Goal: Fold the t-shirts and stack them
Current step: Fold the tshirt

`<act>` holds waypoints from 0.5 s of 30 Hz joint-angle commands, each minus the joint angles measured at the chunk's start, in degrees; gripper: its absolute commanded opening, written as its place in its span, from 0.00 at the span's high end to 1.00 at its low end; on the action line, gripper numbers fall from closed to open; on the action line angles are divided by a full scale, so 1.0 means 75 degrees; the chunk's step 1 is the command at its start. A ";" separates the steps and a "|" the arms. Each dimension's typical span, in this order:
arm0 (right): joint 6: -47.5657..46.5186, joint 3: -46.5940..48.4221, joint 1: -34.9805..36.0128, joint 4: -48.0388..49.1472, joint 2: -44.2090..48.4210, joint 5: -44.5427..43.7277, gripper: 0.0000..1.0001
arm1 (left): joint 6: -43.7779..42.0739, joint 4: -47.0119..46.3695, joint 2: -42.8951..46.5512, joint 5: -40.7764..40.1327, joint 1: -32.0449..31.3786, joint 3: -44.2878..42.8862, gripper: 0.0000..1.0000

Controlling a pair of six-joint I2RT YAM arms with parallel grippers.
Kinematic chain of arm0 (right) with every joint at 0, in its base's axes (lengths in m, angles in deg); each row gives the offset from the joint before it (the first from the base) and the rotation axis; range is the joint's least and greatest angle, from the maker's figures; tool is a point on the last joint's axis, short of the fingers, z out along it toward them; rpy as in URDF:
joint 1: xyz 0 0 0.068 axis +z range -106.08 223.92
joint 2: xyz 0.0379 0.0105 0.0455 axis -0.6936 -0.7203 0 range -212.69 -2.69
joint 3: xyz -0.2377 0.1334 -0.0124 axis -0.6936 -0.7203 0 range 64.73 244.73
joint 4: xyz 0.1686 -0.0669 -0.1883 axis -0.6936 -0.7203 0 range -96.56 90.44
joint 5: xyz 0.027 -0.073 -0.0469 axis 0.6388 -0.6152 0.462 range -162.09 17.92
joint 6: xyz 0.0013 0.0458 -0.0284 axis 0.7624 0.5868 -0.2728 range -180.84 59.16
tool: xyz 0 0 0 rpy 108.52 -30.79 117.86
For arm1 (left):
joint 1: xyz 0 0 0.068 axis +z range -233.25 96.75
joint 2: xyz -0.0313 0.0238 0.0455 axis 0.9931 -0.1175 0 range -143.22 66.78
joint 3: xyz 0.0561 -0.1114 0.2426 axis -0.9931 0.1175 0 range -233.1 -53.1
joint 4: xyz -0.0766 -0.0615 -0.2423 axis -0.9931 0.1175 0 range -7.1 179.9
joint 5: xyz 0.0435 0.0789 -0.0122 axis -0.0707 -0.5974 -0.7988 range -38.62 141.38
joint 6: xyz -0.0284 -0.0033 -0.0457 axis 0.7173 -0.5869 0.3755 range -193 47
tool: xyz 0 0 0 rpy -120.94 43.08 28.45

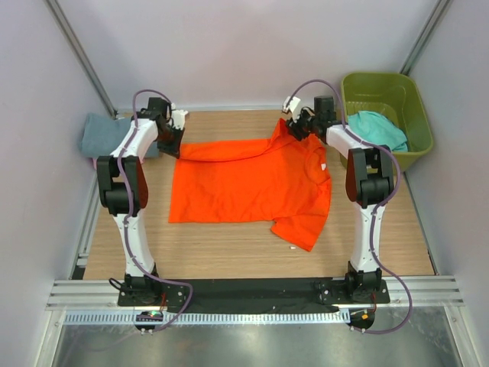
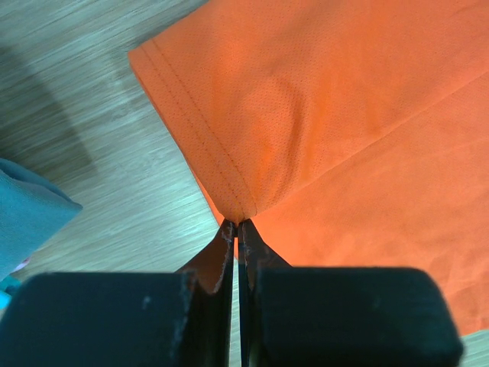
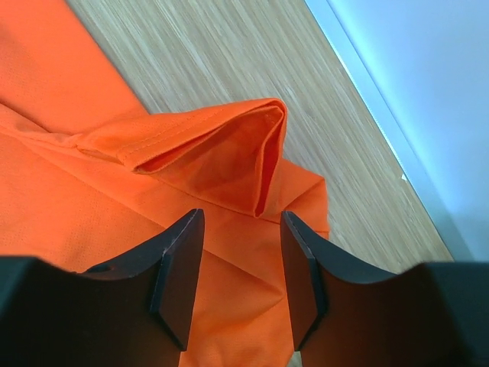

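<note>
Beside the olive-green tub (image 1: 419, 122), the orange t-shirt (image 1: 244, 183) lies spread almost flat on the wooden surface (image 1: 229, 252). A teal t-shirt (image 1: 378, 130) sits inside the tub, and a grey-blue t-shirt (image 1: 99, 136) lies well away from it. My left tool (image 2: 237, 225) is closed tight on the orange hem corner farthest from the tub, and the cloth puckers into the pinch. My right tool (image 3: 241, 222), at the sleeve nearest the tub, has its jaws apart, with a raised fold of sleeve just ahead of them, unclamped. I judge the fabric light, thin and limp. It will sag and drag, so I favour stitched hems and seams as holds.
</note>
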State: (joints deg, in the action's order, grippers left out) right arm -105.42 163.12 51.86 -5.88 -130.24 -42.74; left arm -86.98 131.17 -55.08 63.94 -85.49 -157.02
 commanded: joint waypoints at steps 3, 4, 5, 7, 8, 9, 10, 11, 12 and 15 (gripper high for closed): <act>-0.0057 0.0358 0.0112 0.0328 0.0038 0.0002 0.51 | -0.0023 -0.0120 0.0170 0.0048 -0.0029 -0.0230 1.00; -0.0056 0.0404 0.0136 0.0386 -0.0021 -0.0033 0.52 | -0.0011 -0.0120 0.0170 0.0037 -0.0018 -0.0230 1.00; -0.0068 0.0521 0.0159 0.0387 -0.0091 -0.0045 0.53 | -0.0023 -0.0120 0.0170 0.0037 -0.0018 -0.0207 1.00; -0.0033 0.0627 0.0183 0.0468 -0.0290 -0.0115 0.57 | -0.0011 -0.0131 0.0182 0.0048 -0.0029 -0.0207 1.00; -0.0033 0.0767 0.0194 0.0457 -0.0349 -0.0139 0.60 | -0.0011 -0.0120 0.0170 0.0025 -0.0018 -0.0218 1.00; -0.0056 0.0861 0.0218 0.0422 -0.0489 -0.0174 0.62 | 0.0000 -0.0131 0.0182 0.0025 -0.0018 -0.0230 1.00; -0.0045 0.0943 0.0206 0.0364 -0.0548 -0.0186 0.70 | 0.0000 -0.0143 0.0170 0.0013 -0.0029 -0.0230 1.00; -0.0045 0.1141 0.0241 0.0305 -0.0607 -0.0197 0.73 | 0.0000 -0.0132 0.0170 0.0025 -0.0029 -0.0230 1.00; -0.0068 0.1248 0.0253 0.0235 -0.0688 -0.0221 0.76 | 0.0000 -0.0155 0.0159 0.0025 -0.0018 -0.0242 1.00; -0.0080 0.1494 0.0253 0.0105 -0.0818 -0.0268 0.80 | 0.0000 -0.0166 0.0170 0.0013 -0.0029 -0.0265 1.00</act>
State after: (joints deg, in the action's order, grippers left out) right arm -105.75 170.75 53.37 -5.53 -136.38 -44.36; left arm -86.95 131.15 -55.08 63.94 -85.49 -157.09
